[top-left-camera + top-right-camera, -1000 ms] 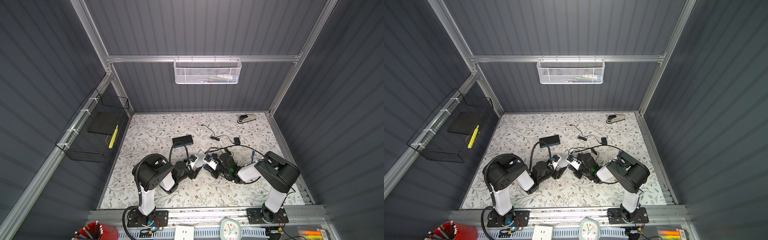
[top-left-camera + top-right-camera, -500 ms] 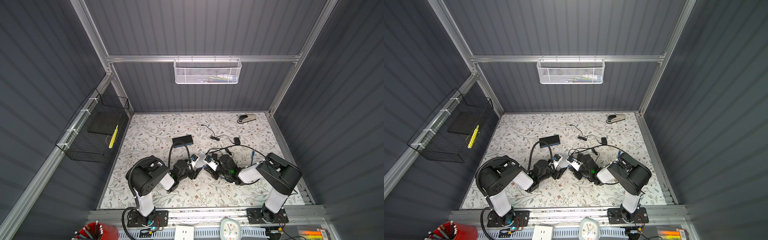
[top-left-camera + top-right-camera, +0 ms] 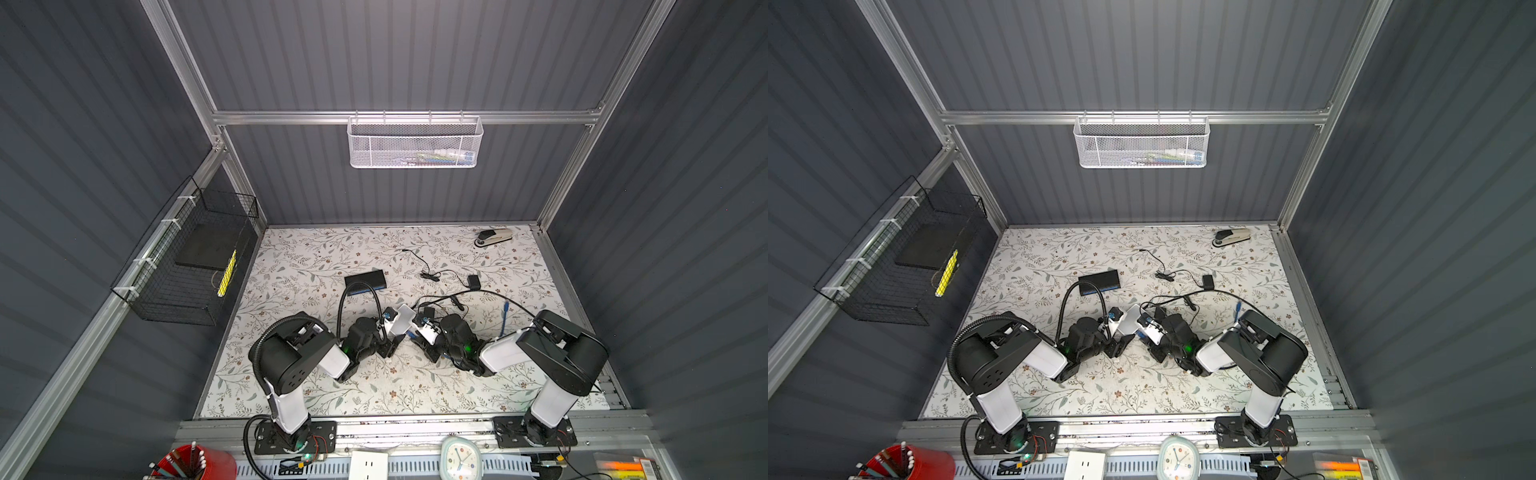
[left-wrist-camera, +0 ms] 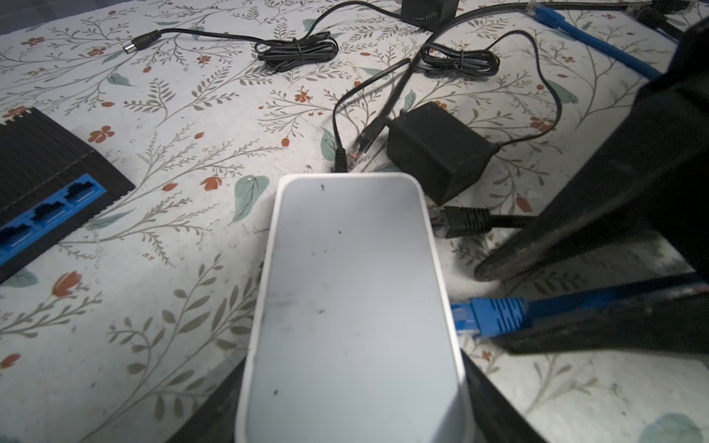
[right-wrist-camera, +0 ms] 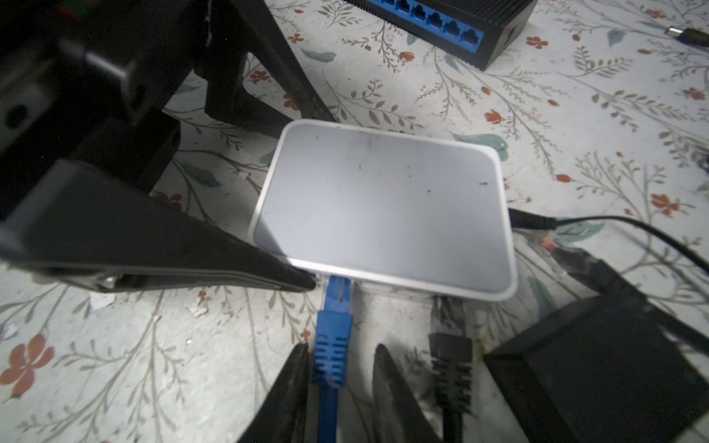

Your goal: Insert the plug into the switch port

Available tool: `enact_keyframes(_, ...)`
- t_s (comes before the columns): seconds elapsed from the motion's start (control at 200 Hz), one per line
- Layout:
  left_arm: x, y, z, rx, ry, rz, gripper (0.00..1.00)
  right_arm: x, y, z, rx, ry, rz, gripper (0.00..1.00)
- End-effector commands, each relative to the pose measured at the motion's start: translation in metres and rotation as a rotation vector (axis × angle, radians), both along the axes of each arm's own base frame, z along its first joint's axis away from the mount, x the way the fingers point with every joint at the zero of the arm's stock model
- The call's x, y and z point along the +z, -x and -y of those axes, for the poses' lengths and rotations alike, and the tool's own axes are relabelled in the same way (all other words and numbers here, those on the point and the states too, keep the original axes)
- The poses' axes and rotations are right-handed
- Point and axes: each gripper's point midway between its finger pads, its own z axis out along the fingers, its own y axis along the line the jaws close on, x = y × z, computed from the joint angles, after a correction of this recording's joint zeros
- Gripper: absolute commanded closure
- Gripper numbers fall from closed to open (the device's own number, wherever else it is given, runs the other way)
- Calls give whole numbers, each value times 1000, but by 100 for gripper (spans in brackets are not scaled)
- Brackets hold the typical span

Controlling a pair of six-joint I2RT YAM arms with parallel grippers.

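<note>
A white switch (image 3: 401, 322) (image 5: 383, 207) lies on the floral mat at mid table, and my left gripper (image 4: 351, 402) is shut on its two long sides. A blue plug (image 5: 333, 326) (image 4: 487, 316) sits with its tip in a port on the switch's side edge. In the right wrist view my right gripper (image 5: 339, 347) straddles the plug's ribbed boot. One finger lies against the boot and there is a gap at the other, so the gripper is open. The port itself is hidden under the switch's rim.
A black plug (image 5: 449, 345) sits in a neighbouring port, beside a black power adapter (image 5: 598, 376). A black switch with blue ports (image 3: 365, 281) lies behind. Loose black cables (image 4: 295, 51) trail at the back, and a stapler (image 3: 493, 237) is at the far right corner.
My right gripper's fingers have parted a little around the blue plug. The left gripper still holds the white switch in the same place.
</note>
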Motion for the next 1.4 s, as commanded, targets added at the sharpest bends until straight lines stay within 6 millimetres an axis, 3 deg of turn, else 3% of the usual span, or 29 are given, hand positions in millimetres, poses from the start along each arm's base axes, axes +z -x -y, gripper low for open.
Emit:
enact_keyframes(0.0, -32, 22, -10, -30, -89, -122, 66, -53, 25, 30, -19, 167, -142, 75)
enact_keyframes(0.155, -35, 32, -2, -105, -75, -148, 72, -53, 21, 17, 17, 146, -136, 90)
enact_keyframes(0.285, -34, 52, 12, -219, -65, -169, 76, -45, 17, 7, 34, 115, -102, 100)
enact_keyframes(0.535, -50, 94, 39, -424, -80, -295, 84, -17, 7, -15, 59, 53, -35, 100)
enact_keyframes(0.905, -53, 118, 51, -506, -83, -425, 88, -14, -22, -26, -9, 17, -39, 100)
enact_keyframes(1.061, -54, 132, 57, -556, -49, -479, 89, -1, -14, -46, 128, -68, 41, 100)
enact_keyframes(1.396, -47, 150, 63, -623, -7, -550, 89, -1, -4, -26, 366, -102, 90, 100)
